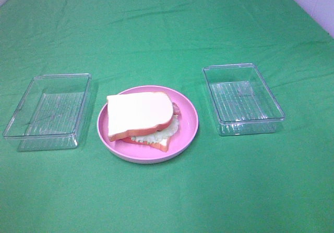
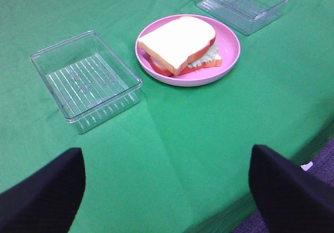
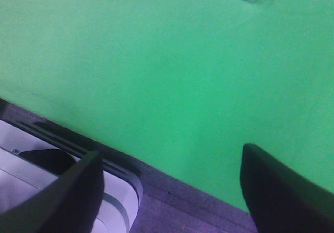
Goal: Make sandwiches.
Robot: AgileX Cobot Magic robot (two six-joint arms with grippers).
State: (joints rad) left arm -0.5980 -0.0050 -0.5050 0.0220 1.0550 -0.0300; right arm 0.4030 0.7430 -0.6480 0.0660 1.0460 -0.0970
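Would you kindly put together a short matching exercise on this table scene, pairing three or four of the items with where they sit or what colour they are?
Column A:
1. sandwich
2. pink plate
3. left tray
4. tablecloth

Column B:
a. green, covering the table
b. clear, empty, on the left side of the exterior view
c. stacked on the plate
d. round, between the two trays

Pairs: 1-c, 2-d, 3-b, 4-a

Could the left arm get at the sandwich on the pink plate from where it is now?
Probably yes. The left tool is open and empty, and only bare green cloth lies between it and the sandwich; the clear tray sits off to one side.
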